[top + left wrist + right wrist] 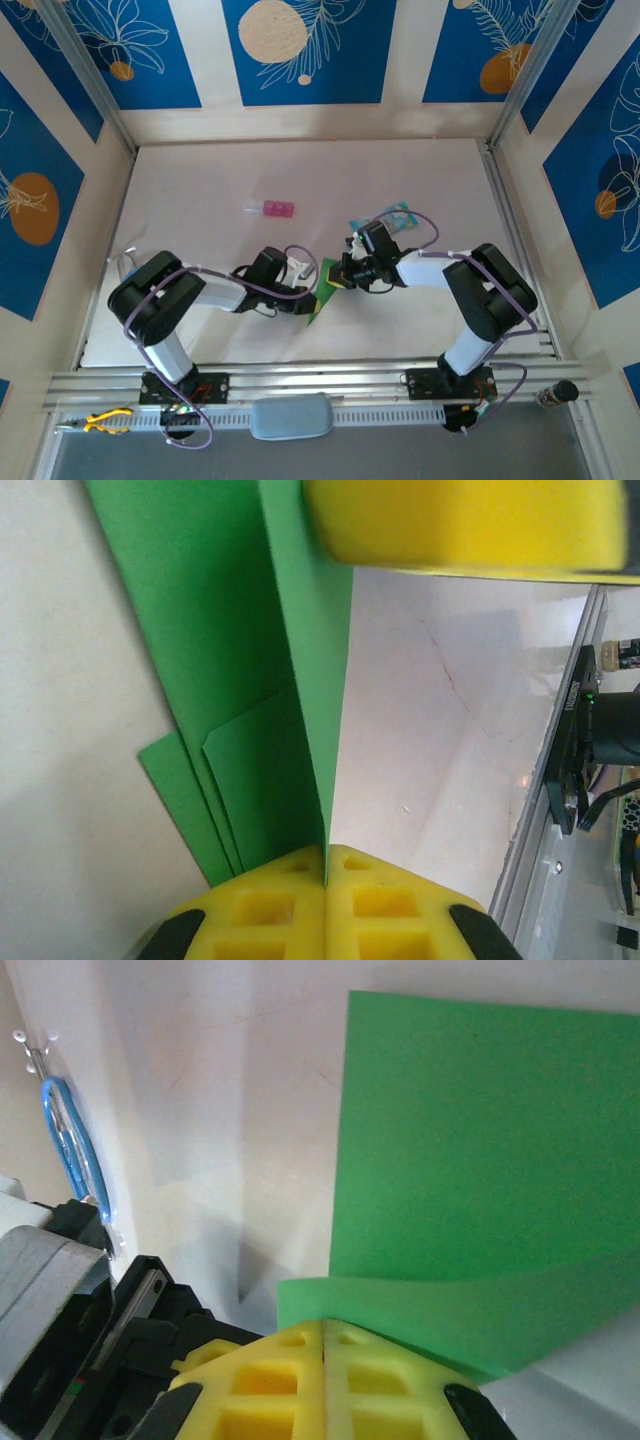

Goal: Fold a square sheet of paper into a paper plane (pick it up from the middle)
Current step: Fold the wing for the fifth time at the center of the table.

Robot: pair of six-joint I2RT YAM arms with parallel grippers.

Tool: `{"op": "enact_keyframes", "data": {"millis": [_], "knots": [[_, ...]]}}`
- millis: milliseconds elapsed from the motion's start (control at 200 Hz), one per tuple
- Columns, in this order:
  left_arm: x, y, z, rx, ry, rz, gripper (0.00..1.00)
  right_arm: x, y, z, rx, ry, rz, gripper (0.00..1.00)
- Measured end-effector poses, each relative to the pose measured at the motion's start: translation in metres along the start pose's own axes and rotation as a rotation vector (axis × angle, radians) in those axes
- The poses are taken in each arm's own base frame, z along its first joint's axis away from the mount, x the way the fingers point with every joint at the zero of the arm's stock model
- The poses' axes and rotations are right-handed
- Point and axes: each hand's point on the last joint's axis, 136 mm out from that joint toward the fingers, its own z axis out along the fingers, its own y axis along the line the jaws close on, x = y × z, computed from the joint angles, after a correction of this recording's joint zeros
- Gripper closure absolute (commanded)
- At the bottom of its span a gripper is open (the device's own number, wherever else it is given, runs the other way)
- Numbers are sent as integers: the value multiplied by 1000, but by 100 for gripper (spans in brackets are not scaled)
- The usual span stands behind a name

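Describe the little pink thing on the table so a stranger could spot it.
On the white table, look beyond the green paper, left of centre. The small pink block lies alone, smaller than that paper; the packet to its right is pale blue.

The far table [300, 165] is open. A pink block [272, 208] and a blue packet [392, 216] lie mid-table, well apart. The left arm [215, 290] and right arm [440, 272] meet at the paper [320, 300], blocking the near centre.

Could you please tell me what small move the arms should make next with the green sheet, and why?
Probably the right gripper should carry its pinched edge lower, flattening the flap: the green sheet bows in a loose curl there, uncreased, while the left gripper is shut on the layered side.
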Motion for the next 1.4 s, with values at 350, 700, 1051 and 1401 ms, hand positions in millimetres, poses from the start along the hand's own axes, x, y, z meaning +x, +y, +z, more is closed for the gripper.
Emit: {"op": "enact_keyframes", "data": {"millis": [350,700,1051,1401], "knots": [[0,-2,2,33,26,-9,100,2,-29,2,49,-12,54,98],[1,-2,3,39,38,1,100,1,-28,3,36,-14,47,97],[-2,0,1,38,-19,-39,100,-5,-13,-13,14,-60,8,94],[-3,-1,1,63,-55,-76,100,-5,-9,-15,-4,-49,-18,94]]}}
